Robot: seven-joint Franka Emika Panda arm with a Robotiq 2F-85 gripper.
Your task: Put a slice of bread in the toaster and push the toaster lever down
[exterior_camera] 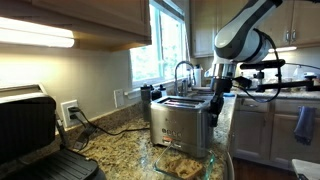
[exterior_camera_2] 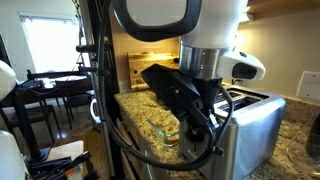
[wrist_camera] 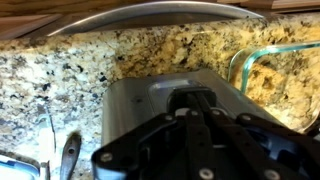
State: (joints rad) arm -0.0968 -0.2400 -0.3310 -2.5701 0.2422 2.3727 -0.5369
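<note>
My own arm blocks much of an exterior view. There the pincer (exterior_camera_2: pixel 196 116) is a dark mass close against the toaster (exterior_camera_2: pixel 268 125), and I cannot tell whether its jaws stand apart or together. The wrist view gives only blurred black linkage over a grey steel face.

I count 1 toaster, 1 glass dish (exterior_camera: pixel 157 163) and 1 black grill press (exterior_camera: pixel 30 130), which is cut off at the frame edge. The bread (exterior_camera: pixel 186 162) lies in the dish on the granite table (exterior_camera: pixel 120 145), just in front of the toaster. Its light tan pieces blur together, so I cannot count them. The toaster is boxy brushed steel, with small dark controls on its broad face and slots on top.
</note>
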